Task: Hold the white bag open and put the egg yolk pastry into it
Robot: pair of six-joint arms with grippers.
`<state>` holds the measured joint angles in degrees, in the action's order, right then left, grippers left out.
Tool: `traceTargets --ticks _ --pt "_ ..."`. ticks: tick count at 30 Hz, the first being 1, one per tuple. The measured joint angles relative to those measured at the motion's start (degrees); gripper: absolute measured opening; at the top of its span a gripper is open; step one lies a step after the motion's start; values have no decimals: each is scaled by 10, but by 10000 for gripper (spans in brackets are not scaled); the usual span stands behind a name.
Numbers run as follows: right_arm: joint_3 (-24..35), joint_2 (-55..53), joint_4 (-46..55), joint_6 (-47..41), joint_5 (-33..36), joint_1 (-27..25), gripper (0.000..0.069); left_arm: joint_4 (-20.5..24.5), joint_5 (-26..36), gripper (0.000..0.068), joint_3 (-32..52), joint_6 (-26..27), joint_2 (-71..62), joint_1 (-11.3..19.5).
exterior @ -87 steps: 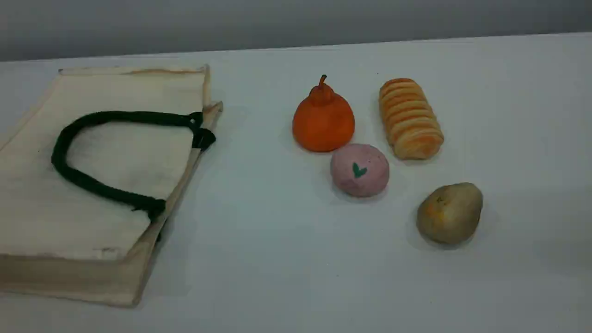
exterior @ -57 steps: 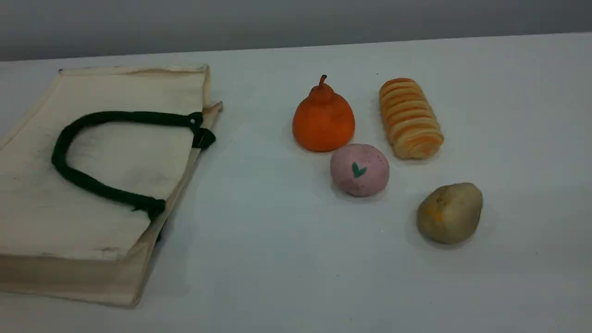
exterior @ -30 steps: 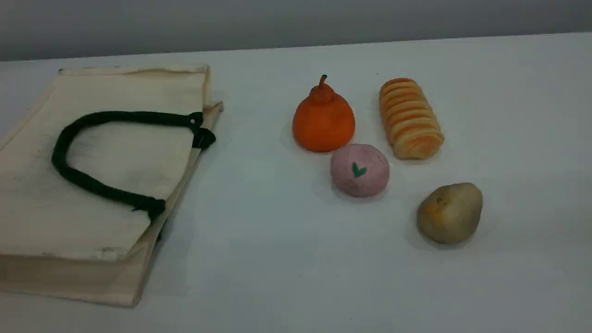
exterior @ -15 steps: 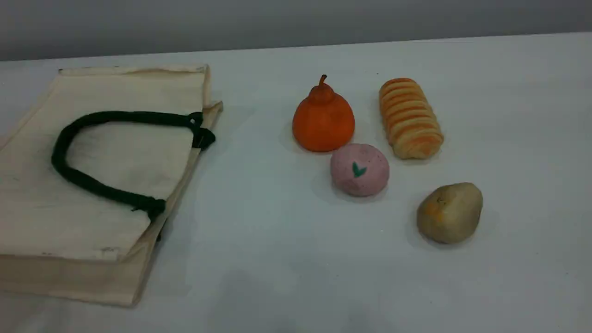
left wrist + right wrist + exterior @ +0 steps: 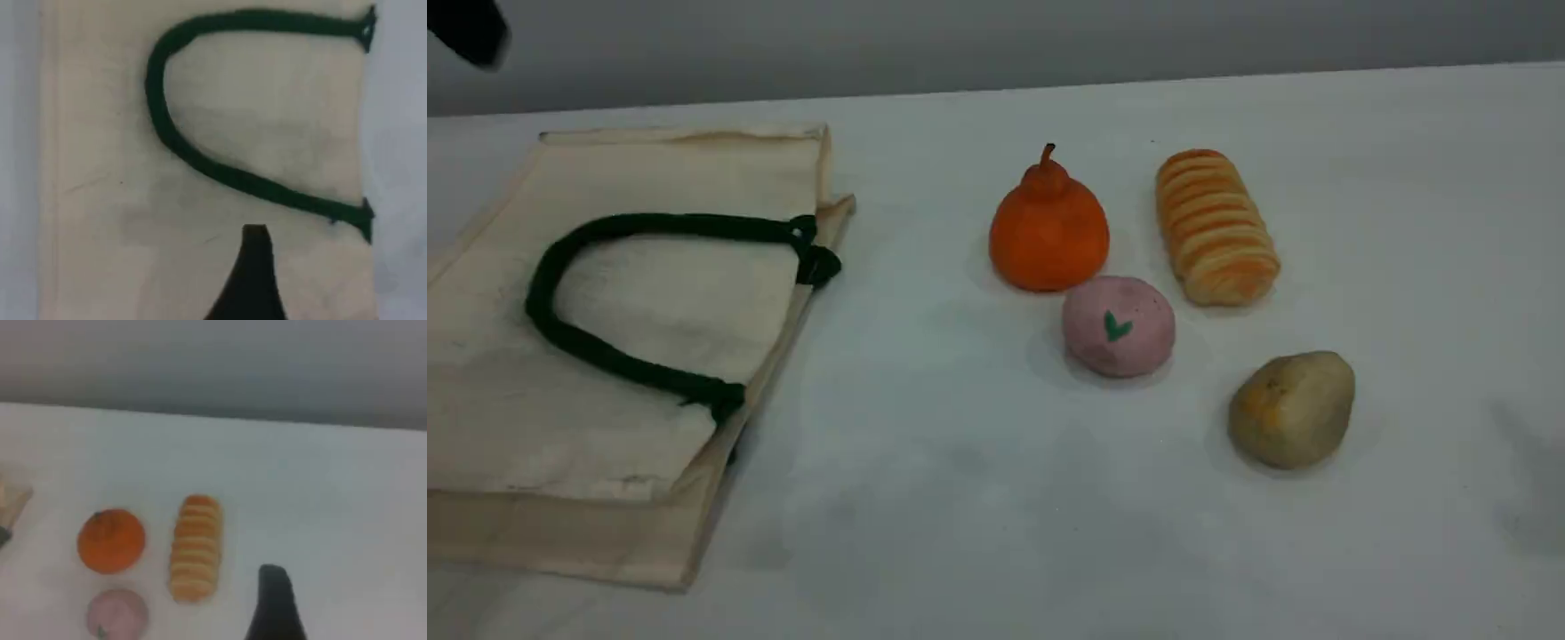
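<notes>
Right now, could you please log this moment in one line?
white bag: flat on table | egg yolk pastry: on table, untouched

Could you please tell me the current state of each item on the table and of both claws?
white bag: lying flat, mouth closed
green handle: lying on the bag, ungrasped
egg yolk pastry: on the table, untouched
pink ball: on the table, heart mark up
orange fruit: upright, stem up
bread roll: lying flat
left claw: closed, above the bag
right claw: opening unclear
</notes>
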<state>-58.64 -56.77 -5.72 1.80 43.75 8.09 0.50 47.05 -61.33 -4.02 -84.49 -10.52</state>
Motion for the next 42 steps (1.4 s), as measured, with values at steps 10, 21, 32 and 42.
traceTargets --ticks 10,21,32,42 --pt "-1 -40 1 0 -2 0 462 98 -52 586 -36 -74 -165 1" --pt "-1 -40 0 0 -2 0 462 241 -65 586 -40 -193 -266 1" --pt "-1 -40 -1 0 -2 0 462 390 -96 586 -41 -333 -297 27" --pt "-1 -40 -6 0 -4 0 462 360 -122 586 -41 -322 -304 41"
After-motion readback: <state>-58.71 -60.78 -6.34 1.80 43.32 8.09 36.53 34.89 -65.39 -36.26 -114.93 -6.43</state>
